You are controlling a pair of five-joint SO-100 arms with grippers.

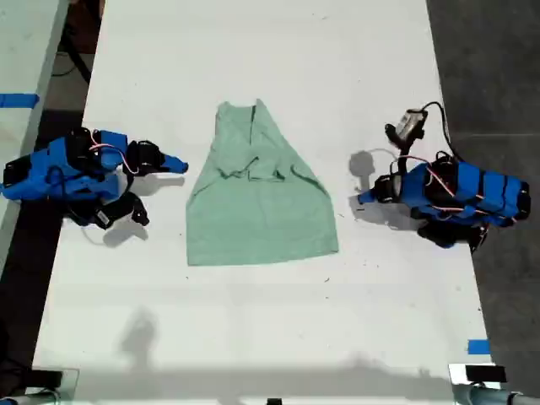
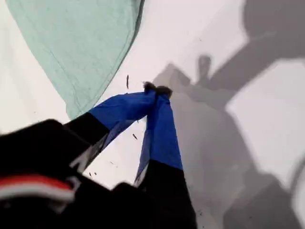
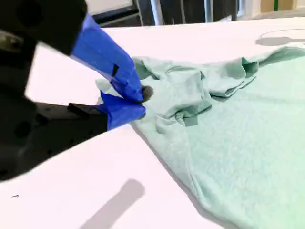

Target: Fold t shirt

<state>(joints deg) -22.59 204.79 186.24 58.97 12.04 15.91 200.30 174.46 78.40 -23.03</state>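
Note:
The pale mint-green t shirt (image 1: 257, 194) lies flat in the middle of the white table (image 1: 270, 337), neck toward the far edge, both sleeves folded in over the chest. My second gripper (image 1: 180, 166) is shut and hangs just off the shirt's edge on the exterior view's left; its wrist view shows the tips (image 3: 140, 102) beside the bunched sleeve folds of the shirt (image 3: 238, 133). My first gripper (image 1: 363, 199) is shut with nothing in it, a short way from the shirt's edge on the exterior view's right. Only a shirt corner (image 2: 81, 43) shows beyond its tips (image 2: 156, 89).
A small camera module with a cable (image 1: 411, 125) rises above the arm on the exterior view's right. Blue tape marks (image 1: 478, 346) sit near the table's near corner on that side. Dark floor (image 1: 498, 67) borders the table on the exterior view's right.

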